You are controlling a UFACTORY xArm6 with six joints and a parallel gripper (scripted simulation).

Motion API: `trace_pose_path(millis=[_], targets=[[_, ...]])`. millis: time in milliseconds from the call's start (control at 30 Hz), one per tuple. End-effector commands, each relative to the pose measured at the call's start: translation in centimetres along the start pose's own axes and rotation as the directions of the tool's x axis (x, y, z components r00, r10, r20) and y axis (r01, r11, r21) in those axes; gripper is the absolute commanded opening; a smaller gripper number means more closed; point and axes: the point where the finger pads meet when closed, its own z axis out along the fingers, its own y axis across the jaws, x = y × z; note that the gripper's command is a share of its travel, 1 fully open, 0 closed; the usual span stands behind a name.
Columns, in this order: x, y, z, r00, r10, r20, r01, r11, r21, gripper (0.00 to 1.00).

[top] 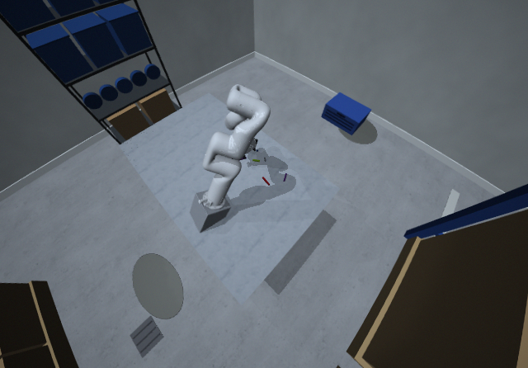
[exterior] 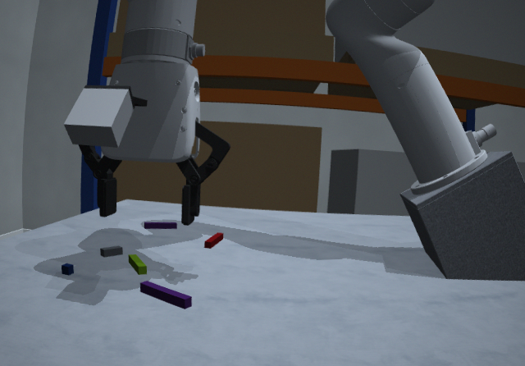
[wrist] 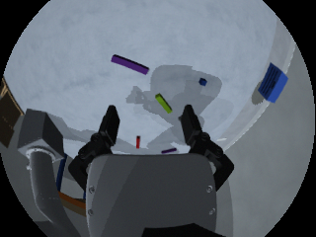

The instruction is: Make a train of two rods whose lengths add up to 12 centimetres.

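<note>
Two long purple rods (exterior: 166,295) (exterior: 160,225) are lying apart — the wide-open, empty grey gripper (exterior: 148,213) is hovering above the lime rod (exterior: 138,263); the farther purple rod, axis crosswise, is sitting nearest its fingers.

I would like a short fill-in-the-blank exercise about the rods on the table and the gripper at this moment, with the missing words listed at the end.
1. The gripper hangs above the table with its fingers ____ and nothing between them.
2. The number of purple rods lying on the table is ____.
3. The smallest piece, a cube, has the colour ____.
4. The grey rod lies between the cube and the ____ rod.

Missing words: open; two; blue; lime
</note>
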Motion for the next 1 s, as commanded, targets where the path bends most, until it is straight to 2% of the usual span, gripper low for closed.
trace_pose_path(millis=[0,300,433,633,700,767,967], targets=[[0.0,0.1,-0.1,1.0,0.001,-0.001,-0.001,1.0,-0.002,1.0],[-0.3,0.0,-0.1,0.999,0.034,-0.001,-0.034,0.999,-0.002,1.0],[-1.4,-0.5,-0.1,0.987,0.163,-0.001,-0.163,0.987,-0.003,1.0],[-3.1,-1.2,-0.2,0.931,0.365,-0.002,-0.365,0.931,-0.005,1.0],[-3.1,-1.2,-0.2,0.931,0.365,-0.002,-0.365,0.931,-0.005,1.0],[-4.1,-1.8,-0.2,0.882,0.472,-0.002,-0.472,0.882,-0.005,1.0],[-5.5,-2.5,-0.3,0.789,0.615,-0.003,-0.615,0.789,-0.005,1.0]])
